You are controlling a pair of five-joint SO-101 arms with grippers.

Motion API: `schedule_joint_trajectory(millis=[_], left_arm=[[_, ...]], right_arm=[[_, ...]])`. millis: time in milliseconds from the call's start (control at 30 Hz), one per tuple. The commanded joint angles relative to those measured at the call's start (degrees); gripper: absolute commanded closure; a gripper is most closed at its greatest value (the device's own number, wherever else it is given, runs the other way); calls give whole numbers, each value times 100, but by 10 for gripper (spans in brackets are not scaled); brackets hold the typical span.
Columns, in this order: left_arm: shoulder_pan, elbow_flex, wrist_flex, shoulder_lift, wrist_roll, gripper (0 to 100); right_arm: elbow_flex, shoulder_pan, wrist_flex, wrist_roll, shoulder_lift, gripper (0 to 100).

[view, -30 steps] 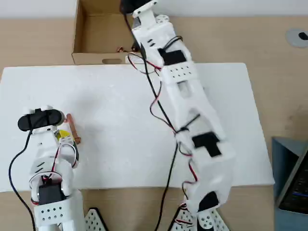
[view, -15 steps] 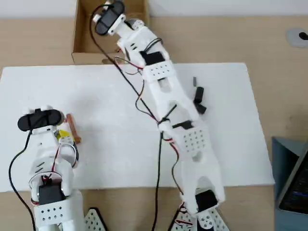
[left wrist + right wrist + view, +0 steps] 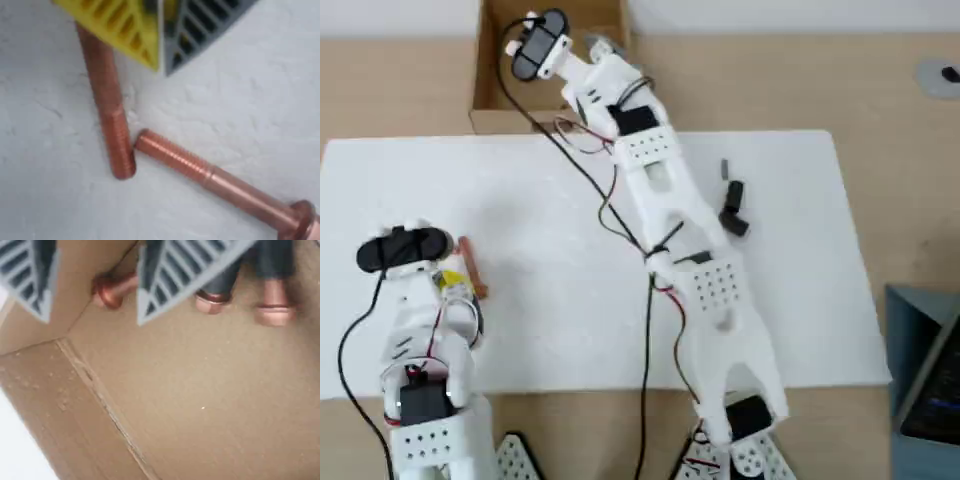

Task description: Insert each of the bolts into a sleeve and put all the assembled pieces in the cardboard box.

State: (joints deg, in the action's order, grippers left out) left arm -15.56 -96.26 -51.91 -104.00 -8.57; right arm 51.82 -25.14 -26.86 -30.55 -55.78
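Right gripper (image 3: 95, 280): jaws apart, low inside the cardboard box (image 3: 200, 405), over assembled pieces (image 3: 212, 297) lying on its floor; one of them sits between the spread fingers. Left gripper (image 3: 161, 60): jaws together, well apart from the box, two bare bolts (image 3: 210, 172) just beside its tips. Risk: on leaving the box, a finger could snag a finished piece and drag it out. Dark sleeves (image 3: 734, 192) lie outside the box, unfilled.
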Motion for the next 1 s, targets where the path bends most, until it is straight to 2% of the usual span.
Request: schedule_joint_trajectory(millis=[0, 267, 600, 967], left_arm=[[-18, -70, -26, -40, -9, 997], [-18, -70, -26, -40, -9, 997], [-18, -70, -26, -40, -18, 997], [-18, -70, -26, -40, -18, 997]], right_arm=[[312, -40, -9, -53, 40, 864], [479, 31, -246, -35, 224, 864], [1886, 75, -2866, 299, 1051, 864], [4084, 75, -5846, 299, 1156, 864]])
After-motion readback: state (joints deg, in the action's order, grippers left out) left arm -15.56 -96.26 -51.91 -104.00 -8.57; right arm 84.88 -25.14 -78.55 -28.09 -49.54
